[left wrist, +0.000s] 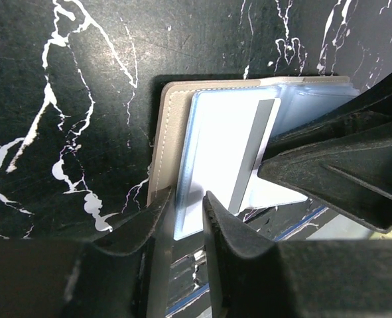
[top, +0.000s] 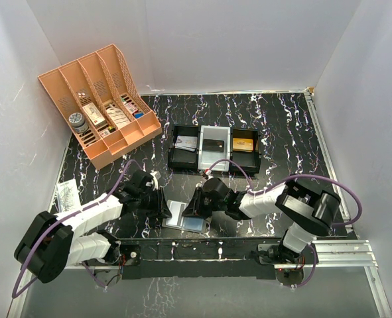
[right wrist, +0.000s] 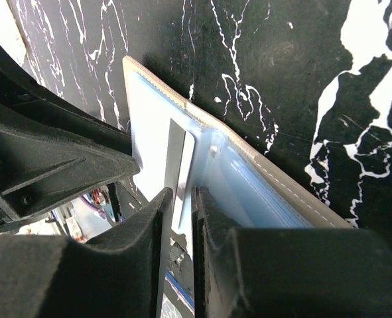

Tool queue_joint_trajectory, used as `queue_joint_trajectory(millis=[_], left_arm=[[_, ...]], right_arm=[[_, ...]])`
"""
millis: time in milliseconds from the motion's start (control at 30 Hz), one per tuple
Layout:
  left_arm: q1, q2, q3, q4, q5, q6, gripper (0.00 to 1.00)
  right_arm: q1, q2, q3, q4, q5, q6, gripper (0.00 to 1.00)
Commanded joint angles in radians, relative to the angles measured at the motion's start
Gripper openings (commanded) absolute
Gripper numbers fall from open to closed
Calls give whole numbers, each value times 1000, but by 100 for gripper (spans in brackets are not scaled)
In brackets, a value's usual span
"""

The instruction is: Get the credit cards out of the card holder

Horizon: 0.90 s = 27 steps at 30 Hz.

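Overhead view bright, even and diffuse, soft shadows under arms. Wrist views dimmer: near fingers blurred, glare whitens the card holder sleeves, table sharp.

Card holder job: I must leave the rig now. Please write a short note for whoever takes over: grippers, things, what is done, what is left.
Left gripper: jaws nearly closed over the edge of the holder; grip not confirmed.
Right gripper: jaws nearly closed around a pale striped card; grip not confirmed.
The holder lies open at the near edge of the table, between the grippers; the card is on its open page, not pulled clear.
Done: holder opened. Flat items lie in the tray; whether they are cards is unclear.
Left: pull this card out, then check for more.
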<state>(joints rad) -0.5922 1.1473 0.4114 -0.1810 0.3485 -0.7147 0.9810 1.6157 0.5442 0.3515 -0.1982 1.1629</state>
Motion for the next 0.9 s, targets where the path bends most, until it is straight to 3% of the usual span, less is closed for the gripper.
queue_joint_trajectory(millis=[0, 200, 567, 867], left_arm=[[-13, 7, -5, -58, -77, -20, 21], [-18, -18, -55, 8, -21, -58, 18], [-23, -28, -41, -18, -23, -60, 16], [-24, -80, 16, -108, -83, -63, 30]], right_arm=[[-6, 33, -12, 49, -21, -6, 15], [-6, 65, -12, 122, -68, 10, 14], [-6, 61, 2, 136, -89, 16, 7], [-5, 64, 11, 117, -73, 18, 2]])
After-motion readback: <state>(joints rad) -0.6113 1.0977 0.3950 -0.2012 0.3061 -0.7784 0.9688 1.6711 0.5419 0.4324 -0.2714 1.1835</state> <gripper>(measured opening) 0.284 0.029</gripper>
